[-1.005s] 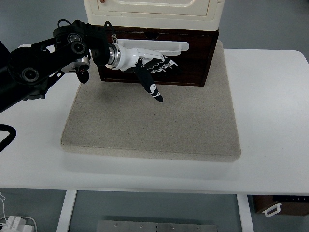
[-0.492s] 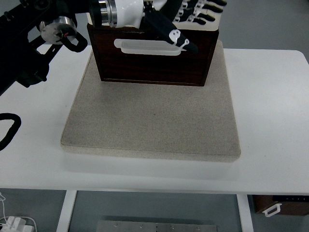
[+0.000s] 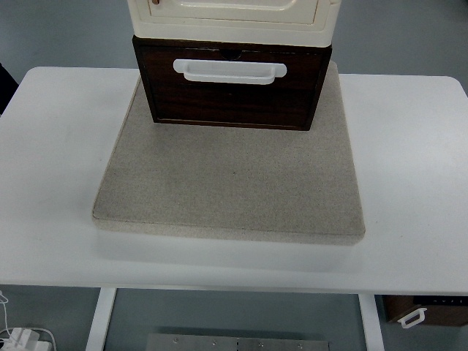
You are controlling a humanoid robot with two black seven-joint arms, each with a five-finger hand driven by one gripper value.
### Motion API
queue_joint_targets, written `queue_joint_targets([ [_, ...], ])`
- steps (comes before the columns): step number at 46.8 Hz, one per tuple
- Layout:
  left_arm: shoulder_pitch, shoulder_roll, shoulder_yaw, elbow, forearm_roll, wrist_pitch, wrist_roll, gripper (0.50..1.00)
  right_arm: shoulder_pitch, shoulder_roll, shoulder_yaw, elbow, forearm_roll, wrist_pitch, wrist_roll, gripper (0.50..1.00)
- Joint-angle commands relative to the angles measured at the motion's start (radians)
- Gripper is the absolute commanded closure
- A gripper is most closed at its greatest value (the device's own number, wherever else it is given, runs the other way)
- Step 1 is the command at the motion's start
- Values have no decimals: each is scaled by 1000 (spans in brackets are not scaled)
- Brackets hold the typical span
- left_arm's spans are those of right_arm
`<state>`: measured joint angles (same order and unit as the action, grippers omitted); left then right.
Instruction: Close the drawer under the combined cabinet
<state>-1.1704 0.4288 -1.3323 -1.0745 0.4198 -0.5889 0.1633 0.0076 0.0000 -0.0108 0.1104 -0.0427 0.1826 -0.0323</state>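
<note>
No robot hand is seen, so nothing is held. The dark drawer [image 3: 230,91], under the cream cabinet [image 3: 232,16] on the mat [image 3: 230,183], appears pushed in, possibly not flush.

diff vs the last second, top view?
The left arm and hand, which were at the drawer front, rose past the white handle and left the picture. They held nothing. Drawer, cream cabinet and grey mat stayed in place.
</note>
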Motion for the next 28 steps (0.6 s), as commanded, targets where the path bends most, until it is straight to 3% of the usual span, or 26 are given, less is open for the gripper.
queue_joint_targets([
  [1,0,19,-44,36,-33,1,-1,500,0,0,0,0,0,0,0,548],
  [7,-2,37,-108,102,-49,3,-10,500,0,0,0,0,0,0,0,548],
  [19,-25,64,-142,312,-91,18,-99,500,0,0,0,0,0,0,0,548],
  [28,-26,65,-128,473,-159,20,-105,500,0,0,0,0,0,0,0,548],
])
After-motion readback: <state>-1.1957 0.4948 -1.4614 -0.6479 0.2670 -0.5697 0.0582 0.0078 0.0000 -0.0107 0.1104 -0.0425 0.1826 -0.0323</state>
